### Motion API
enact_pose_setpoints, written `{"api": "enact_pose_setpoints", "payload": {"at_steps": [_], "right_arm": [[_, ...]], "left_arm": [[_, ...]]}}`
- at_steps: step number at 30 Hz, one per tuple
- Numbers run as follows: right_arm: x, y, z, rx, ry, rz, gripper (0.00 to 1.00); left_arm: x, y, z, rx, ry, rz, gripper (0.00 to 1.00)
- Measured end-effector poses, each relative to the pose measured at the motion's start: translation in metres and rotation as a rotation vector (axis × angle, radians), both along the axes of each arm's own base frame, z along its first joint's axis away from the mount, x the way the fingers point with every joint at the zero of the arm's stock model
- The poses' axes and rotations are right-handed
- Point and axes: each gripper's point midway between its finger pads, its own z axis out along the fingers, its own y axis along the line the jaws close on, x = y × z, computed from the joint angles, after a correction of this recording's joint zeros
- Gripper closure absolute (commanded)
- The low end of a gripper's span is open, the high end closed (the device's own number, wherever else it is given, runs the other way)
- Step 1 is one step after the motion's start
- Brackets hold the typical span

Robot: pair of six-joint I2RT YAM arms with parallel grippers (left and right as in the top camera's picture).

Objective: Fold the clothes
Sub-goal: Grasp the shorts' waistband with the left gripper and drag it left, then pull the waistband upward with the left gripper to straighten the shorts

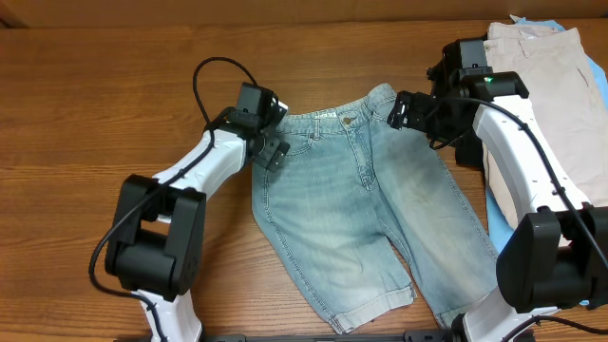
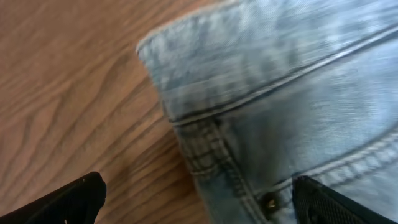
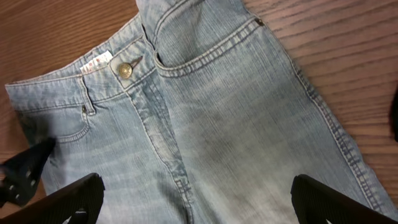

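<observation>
Denim shorts (image 1: 356,209) lie flat on the table (image 1: 95,95), front up. The waistband points away from the robot, the legs toward it.

Left hand (image 1: 270,144) is at the left waistband corner, fingers spread wide and gripping nothing. In the wrist view the corner lies between them.

Right hand (image 1: 407,109) is high above the shorts, near the right waistband corner, also released and holding nothing.

A beige garment (image 1: 551,85) lies on a sky-blue one (image 1: 494,217) at the table's right side.

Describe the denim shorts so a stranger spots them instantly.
On the wooden table, look at the middle. The denim shorts lie flat there, faded light blue with a metal button, unlike the beige garment at the right edge.
</observation>
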Motion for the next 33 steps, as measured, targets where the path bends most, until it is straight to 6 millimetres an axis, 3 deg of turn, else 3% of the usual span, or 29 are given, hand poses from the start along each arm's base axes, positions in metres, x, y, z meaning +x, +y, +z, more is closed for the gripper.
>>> {"api": "enact_pose_setpoints", "payload": {"at_steps": [4,11,15,16,18,22,26,31,33], "right_arm": [[-0.002,0.000,-0.001,-0.001,0.010,0.000,0.00],[-0.003,-0.001,-0.001,-0.003,0.012,-0.001,0.00],[0.001,-0.001,0.000,-0.003,-0.006,-0.001,0.00],[0.003,-0.001,0.001,-0.008,-0.014,-0.002,0.00],[0.005,-0.001,0.001,-0.009,-0.022,-0.004,0.00],[0.009,-0.002,0.002,-0.010,-0.040,-0.004,0.00],[0.010,-0.002,0.003,-0.011,-0.042,-0.004,0.00],[0.009,-0.002,0.002,-0.011,-0.039,-0.004,0.00],[0.008,-0.002,0.002,-0.011,-0.037,-0.005,0.00]], "left_arm": [[0.006,0.005,-0.002,-0.001,-0.008,0.079,0.00],[0.008,0.039,-0.006,0.007,0.014,0.306,0.00],[-0.008,0.091,-0.008,0.021,0.091,0.514,0.00],[-0.018,0.125,-0.009,0.020,0.130,0.623,0.00],[-0.035,0.161,-0.010,0.009,0.194,0.737,0.00],[-0.072,0.204,-0.014,-0.072,0.329,0.895,0.00],[-0.099,0.214,-0.017,-0.168,0.452,0.974,0.00],[-0.123,0.206,-0.015,-0.175,0.624,0.979,0.00],[-0.123,0.200,-0.010,-0.158,0.670,0.948,0.00]]}}
